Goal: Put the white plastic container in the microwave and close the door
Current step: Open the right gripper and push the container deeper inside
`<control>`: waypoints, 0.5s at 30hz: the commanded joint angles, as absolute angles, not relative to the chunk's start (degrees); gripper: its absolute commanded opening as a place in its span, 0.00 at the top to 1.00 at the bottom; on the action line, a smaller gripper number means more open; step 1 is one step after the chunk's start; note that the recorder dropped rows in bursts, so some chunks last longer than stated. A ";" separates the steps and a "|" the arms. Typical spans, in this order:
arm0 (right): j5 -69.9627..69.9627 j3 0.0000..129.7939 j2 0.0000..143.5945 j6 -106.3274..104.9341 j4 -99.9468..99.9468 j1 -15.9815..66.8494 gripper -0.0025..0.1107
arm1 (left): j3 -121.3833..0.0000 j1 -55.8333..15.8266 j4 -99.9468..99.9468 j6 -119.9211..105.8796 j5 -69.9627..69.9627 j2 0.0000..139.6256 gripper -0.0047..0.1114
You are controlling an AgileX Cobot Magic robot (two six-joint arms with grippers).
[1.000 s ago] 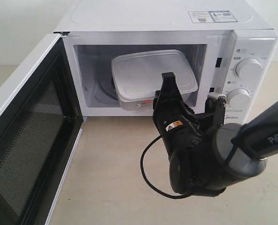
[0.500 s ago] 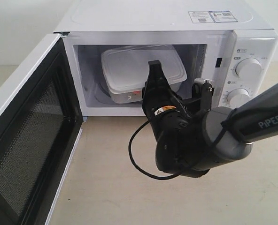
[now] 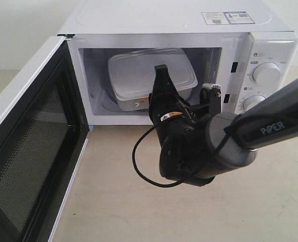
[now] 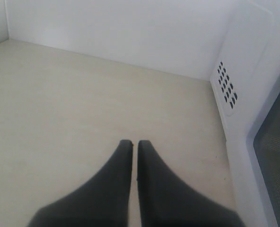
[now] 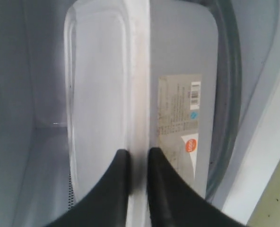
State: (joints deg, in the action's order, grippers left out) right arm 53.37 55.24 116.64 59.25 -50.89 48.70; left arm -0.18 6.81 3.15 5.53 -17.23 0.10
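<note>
The container [image 3: 136,70], a rectangular box of translucent white plastic with rounded corners and a flat, rimmed lid, is being shown inside the cavity of the microwave [image 3: 174,20], over the clear glass turntable [image 5: 230,94], whose curved edge is being seen beside it. A paper label [image 5: 180,118] with fine print and a red-orange round mark is being displayed on the container's smooth side wall. The lid's raised rim is being pinched between the two tapered, matte black fingers of the right end effector [image 3: 160,70], which is being reached into the cavity from the front; in the right wrist view the rim is filling the narrow gap between them. A thin black cable [image 3: 139,161] is being looped below the arm's rounded grey wrist. The door [image 3: 28,146] is being held wide open at the left, its black inner face and fine dark mesh window turned toward the camera. Two round white knobs [image 3: 267,72] are being shown on the boxy white microwave's right panel, the lower one partly hidden, and stickers [image 3: 228,17] on its flat top. The left end effector [image 4: 131,143] is being held above the pale, faintly grained bench [image 4: 59,94], its fingers pressed almost together on nothing, near a white panel pierced with small vent holes [image 4: 227,90].
</note>
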 commanded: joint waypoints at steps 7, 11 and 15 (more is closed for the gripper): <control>54.84 55.53 116.67 58.38 -51.14 48.48 0.68 | 0.00 6.78 3.59 6.01 -17.18 0.00 0.92; 54.95 55.10 116.67 58.38 -50.02 48.59 0.68 | 0.00 6.78 3.59 6.01 -17.18 0.00 0.92; 56.18 52.88 116.45 59.66 -49.10 49.38 0.68 | 0.00 6.78 3.59 6.01 -17.18 0.00 0.92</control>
State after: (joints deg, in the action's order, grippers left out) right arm 54.82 54.45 116.64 59.19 -50.03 48.81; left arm -0.18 6.81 3.15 5.53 -17.23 0.10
